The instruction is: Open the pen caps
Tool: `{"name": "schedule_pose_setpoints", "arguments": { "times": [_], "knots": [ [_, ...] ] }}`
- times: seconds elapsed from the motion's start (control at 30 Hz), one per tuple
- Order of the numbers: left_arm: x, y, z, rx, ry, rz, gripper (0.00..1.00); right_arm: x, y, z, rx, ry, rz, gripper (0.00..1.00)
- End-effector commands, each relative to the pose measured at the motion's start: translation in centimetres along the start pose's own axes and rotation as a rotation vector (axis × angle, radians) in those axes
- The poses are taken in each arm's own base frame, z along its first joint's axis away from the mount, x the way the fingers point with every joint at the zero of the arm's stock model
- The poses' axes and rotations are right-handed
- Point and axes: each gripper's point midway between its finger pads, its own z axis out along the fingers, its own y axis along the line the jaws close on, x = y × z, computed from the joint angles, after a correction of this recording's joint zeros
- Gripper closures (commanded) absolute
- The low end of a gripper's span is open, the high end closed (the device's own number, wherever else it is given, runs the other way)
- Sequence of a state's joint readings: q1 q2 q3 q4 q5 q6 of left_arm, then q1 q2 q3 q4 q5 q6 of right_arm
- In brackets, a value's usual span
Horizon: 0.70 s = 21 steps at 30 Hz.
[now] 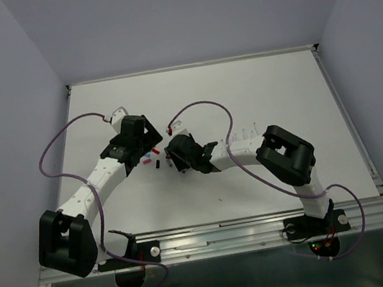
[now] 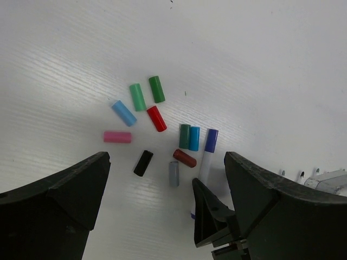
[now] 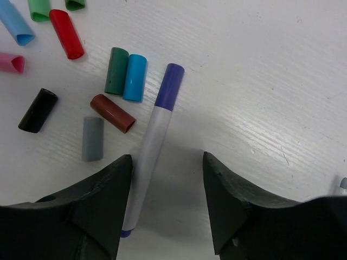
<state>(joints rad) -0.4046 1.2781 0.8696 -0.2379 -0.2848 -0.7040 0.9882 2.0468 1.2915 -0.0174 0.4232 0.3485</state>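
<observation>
**Ten loose caps and one capped pen, mid-surface, between two grippers**

**Top external view.** The flat white table surface (image 1: 277,86) has pale walls around it. The black two-fingered left gripper (image 1: 142,145) hangs over the middle of the surface, a little toward the left edge. The black right gripper (image 1: 174,159) is just beside it, nearer the near edge. The pen caps (image 1: 154,154) show as small coloured specks between the two, too small here to sort by colour. A row of thin white pens (image 1: 245,133) lies toward the right edge, beside the right forearm.

**Left wrist view.** The left gripper's fingers are spread wide and hold nothing. Short cylindrical plastic caps lie flat and loose on the surface:
- a light green cap (image 2: 137,97) and a dark green cap (image 2: 156,89), side by side
- a light blue cap (image 2: 123,112)
- a red cap (image 2: 156,118)
- a pink cap (image 2: 117,137)
- a black cap (image 2: 143,163)
- a dark teal cap (image 2: 185,136), touching a cyan cap (image 2: 194,138)
- a maroon cap (image 2: 184,158)
- a grey cap (image 2: 173,174)

Beside the cyan cap lies a thin white-barrelled pen (image 2: 205,168) with its purple cap (image 2: 211,140) on. One finger of the right gripper reaches in over the pen's tail.

**Right wrist view.** The right gripper (image 3: 168,160) has its fingers apart, astride the pen's barrel. The barrel lies close against one finger, and bare surface shows between it and the other, so nothing is pinched. The purple cap is seated and points away from the fingers. The maroon and grey caps are near the barrel on the cluster side.
</observation>
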Motion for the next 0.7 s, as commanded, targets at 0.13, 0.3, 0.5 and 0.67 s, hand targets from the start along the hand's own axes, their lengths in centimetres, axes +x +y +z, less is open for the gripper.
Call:
{"name": "schedule_pose_setpoints", "arguments": {
  "times": [0.13,0.3,0.5,0.67],
  "knots": [
    [-2.1,0.4,-1.4,-0.002,-0.067,-0.024,0.01,6.7,-0.7,0.3,-0.004,0.164,0.048,0.53],
    [-2.6,0.5,-1.6,-0.003,-0.079,-0.031,0.01,7.6,-0.7,0.0,-0.015,0.185,0.062,0.67],
    [-2.9,0.5,-1.8,-0.004,-0.086,-0.035,0.01,8.0,-1.5,-0.4,0.005,0.187,0.046,0.99],
    [-2.9,-0.3,-1.9,0.036,-0.075,-0.028,0.01,5.1,-2.8,-1.6,0.055,0.101,0.018,0.99]
  ]
}}
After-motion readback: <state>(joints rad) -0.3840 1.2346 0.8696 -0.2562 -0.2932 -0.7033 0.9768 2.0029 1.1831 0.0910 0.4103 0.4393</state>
